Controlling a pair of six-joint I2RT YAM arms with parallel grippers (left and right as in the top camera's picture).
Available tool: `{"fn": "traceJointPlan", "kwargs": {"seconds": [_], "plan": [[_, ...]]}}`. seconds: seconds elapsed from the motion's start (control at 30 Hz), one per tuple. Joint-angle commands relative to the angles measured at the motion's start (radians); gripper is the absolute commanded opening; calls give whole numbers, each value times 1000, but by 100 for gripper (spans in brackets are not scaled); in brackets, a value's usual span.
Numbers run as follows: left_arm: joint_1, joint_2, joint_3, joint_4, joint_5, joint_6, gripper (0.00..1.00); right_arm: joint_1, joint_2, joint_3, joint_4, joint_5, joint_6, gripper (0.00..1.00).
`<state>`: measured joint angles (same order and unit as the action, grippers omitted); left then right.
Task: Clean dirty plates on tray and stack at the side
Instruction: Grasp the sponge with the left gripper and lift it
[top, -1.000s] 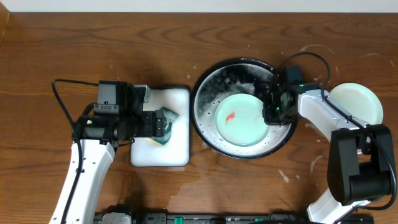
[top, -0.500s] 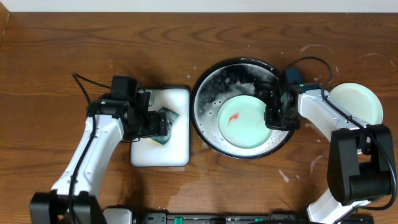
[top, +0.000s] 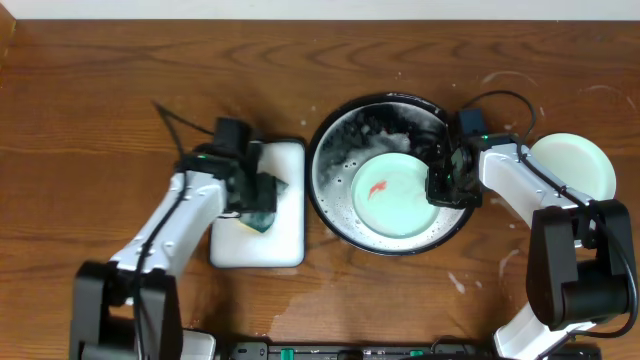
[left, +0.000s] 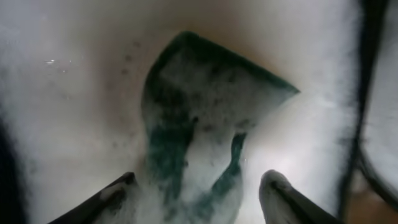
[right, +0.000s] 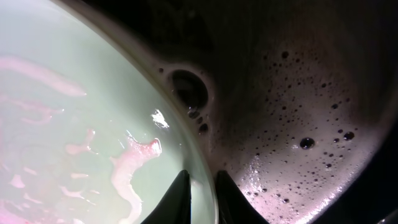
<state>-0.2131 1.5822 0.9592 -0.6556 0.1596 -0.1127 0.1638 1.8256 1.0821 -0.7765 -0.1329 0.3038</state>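
Dirty plate, red-smeared, lies in the tray, rim pinched by the right hand. The left hand has swung over the sponge, fingers spread around it, so scrubbing is likely next.

Mint plate, red smear, flat in soapy black tray; second pale plate beside, seemingly clean.

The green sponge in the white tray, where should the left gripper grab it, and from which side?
Probably the narrower, foamy near end of the sponge, pinched across its width from straight above. It lies low in the white tray, that end sits between the open jaws of the left gripper, and the far end flares wider.
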Motion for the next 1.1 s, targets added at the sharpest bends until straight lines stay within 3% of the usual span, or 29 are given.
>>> {"fn": "traceJointPlan", "kwargs": {"seconds": [0.0, 0.03, 0.2, 0.3, 0.5, 0.6, 0.63, 0.7, 1.07], "plan": [[-65, 56, -9, 23, -198, -21, 64, 2, -8, 14, 2, 13, 14, 13], [-76, 72, -9, 38, -208, -21, 65, 2, -8, 14, 2, 13, 14, 13], [-85, 207, -9, 124, -208, -32, 44, 2, -8, 14, 1, 12, 14, 13], [-85, 270, -9, 142, -190, -32, 8, 2, -8, 14, -1, 9, 14, 13], [-85, 237, 43, 60, -141, -32, 8, 2, -8, 14, -10, 9, 13, 13], [-85, 162, 112, -39, -141, -33, 33, 2, -8, 14, -13, 9, 14, 12], [-85, 138, 127, -60, -142, -33, 49, 2, -8, 14, -13, 9, 14, 12], [-85, 90, 136, -78, -141, -32, 59, 2, -8, 14, -13, 9, 14, 12], [-85, 85, 58, -121, -146, -32, 56, 2, -8, 14, -18, 9, 14, 12]]}}
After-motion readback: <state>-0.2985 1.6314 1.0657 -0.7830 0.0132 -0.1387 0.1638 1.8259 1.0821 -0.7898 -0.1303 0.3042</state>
